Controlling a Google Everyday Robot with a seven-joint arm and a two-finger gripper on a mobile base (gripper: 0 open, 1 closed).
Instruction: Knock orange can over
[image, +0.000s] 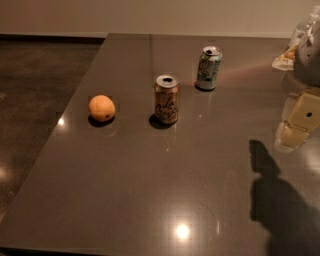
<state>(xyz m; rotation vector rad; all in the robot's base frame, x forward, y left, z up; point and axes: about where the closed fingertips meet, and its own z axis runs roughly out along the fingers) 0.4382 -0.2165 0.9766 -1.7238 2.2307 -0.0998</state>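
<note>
Two cans stand upright mid-table: the orange can, and a green-and-white can nearer the far edge; the gripper hangs at the right edge, open or closed I cannot tell

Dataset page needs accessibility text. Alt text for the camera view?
A slim orange-brown aluminium can stands upright near the middle of a dark glossy tabletop, a round orange fruit to its picture-left and an upright green-and-white can behind it to the right. The robot's pale gripper sits at the right edge, apart from all three.
</note>
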